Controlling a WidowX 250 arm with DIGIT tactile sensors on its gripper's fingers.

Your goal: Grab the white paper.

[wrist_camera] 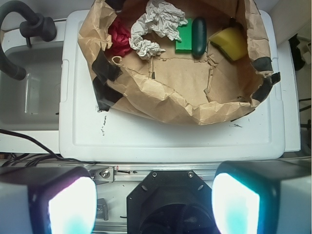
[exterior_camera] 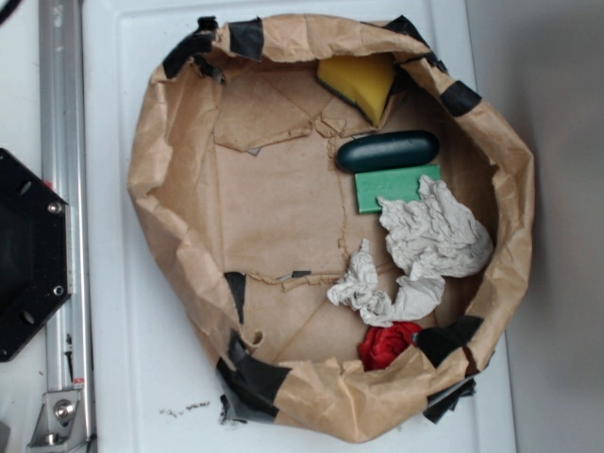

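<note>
The white paper (exterior_camera: 432,231) is a crumpled off-white wad at the right inside of a brown kraft paper nest (exterior_camera: 274,198), and a smaller lump of it (exterior_camera: 370,288) trails toward the nest's middle. The wrist view shows the white paper (wrist_camera: 158,19) at the top centre, far from my gripper (wrist_camera: 153,204). My gripper hangs above the robot base with its jaws wide apart and nothing between them. Its glowing pads (wrist_camera: 70,207) frame the bottom corners. The exterior view does not show the gripper.
Inside the nest lie a yellow sponge (exterior_camera: 359,83), a dark green oblong object (exterior_camera: 387,151), a green sponge (exterior_camera: 394,187) touching the paper, and a red crumpled thing (exterior_camera: 387,344). The nest sits on a white lid (exterior_camera: 113,283). The black robot base (exterior_camera: 28,255) and a metal rail (exterior_camera: 61,142) stand at the left.
</note>
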